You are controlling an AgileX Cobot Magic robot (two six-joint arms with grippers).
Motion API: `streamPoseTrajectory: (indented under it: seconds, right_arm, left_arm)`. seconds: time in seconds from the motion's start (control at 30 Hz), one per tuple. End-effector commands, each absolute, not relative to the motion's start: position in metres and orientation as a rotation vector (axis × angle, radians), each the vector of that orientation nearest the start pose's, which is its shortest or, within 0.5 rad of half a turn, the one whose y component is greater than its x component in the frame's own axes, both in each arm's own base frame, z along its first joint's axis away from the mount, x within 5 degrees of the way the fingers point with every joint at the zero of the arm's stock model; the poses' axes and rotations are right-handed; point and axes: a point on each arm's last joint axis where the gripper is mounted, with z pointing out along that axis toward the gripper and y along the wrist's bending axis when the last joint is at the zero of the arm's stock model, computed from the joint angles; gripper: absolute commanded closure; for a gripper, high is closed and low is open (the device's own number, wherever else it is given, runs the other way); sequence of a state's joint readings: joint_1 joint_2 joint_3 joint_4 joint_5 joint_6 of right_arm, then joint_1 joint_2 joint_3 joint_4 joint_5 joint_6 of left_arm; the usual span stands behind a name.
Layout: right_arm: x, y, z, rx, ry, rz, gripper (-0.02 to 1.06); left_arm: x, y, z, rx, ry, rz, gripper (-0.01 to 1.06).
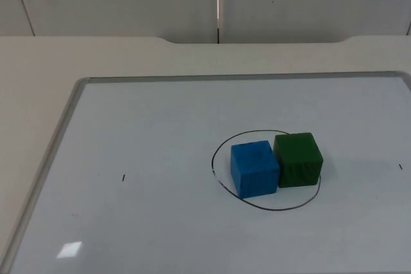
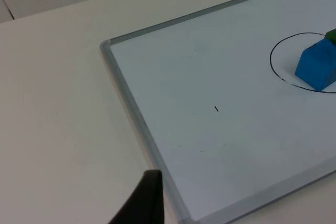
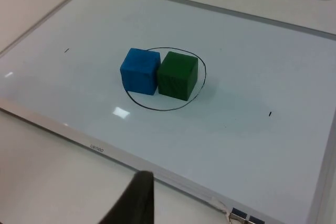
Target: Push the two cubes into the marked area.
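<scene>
Both cubes are sitting inside the marked area, a hand-drawn black oval (image 1: 221, 147) on the whiteboard (image 1: 128, 222) that lies flat on the counter (image 1: 38, 68). The blue cube (image 1: 254, 168) and the green cube (image 1: 297, 158) are pressed side to side, faces touching. Seen from the top view, the blue one is on the side of the oval nearer the whiteboard's long bare stretch, the green one on the far side of it. From the right wrist view the pair looks pretty well centred in the oval, with the line running just past each cube's outer edge.

A couple of tiny black tick marks sit on the whiteboard well away from the oval, one out on each side.

As for the arms: both are pulled back off the whiteboard. The left gripper (image 2: 142, 203) hangs over the bare counter just beside the whiteboard's grey frame, well apart from the cubes, angled so it looks across the board toward the oval. The right gripper (image 3: 134, 200) is over the counter too, just outside the frame edge that carries a small printed logo. Each shows a single black fingertip, so I can't tell whether either set of fingers is spread or closed. Nothing is being held that I can see.
</scene>
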State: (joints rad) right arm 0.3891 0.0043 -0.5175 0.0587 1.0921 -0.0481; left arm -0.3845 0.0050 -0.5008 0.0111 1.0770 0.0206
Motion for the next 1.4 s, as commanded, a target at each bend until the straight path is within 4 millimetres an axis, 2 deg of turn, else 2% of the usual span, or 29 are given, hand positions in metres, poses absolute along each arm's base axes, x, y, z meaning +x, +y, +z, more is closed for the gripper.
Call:
streamPoseTrajectory:
  seconds: [0.0, 1.0, 1.37]
  right_arm:
    - [-0.0084, 0.0012, 0.2796, -0.451, 2.010, 0.280, -0.01]
    - [-0.0085, 0.0016, 0.2798, -0.430, 2.013, 0.279, -0.01]
    - [-0.0079, 0.0038, 0.2798, -0.186, 2.040, 0.133, -0.01]
  left_arm:
    - [-0.0043, 0.0027, 0.2749, 0.406, 2.030, -0.213, 0.00]
    - [-0.0043, 0.0027, 0.2749, 0.406, 2.030, -0.213, 0.00]
    - [-0.0043, 0.0027, 0.2749, 0.406, 2.030, -0.213, 0.00]
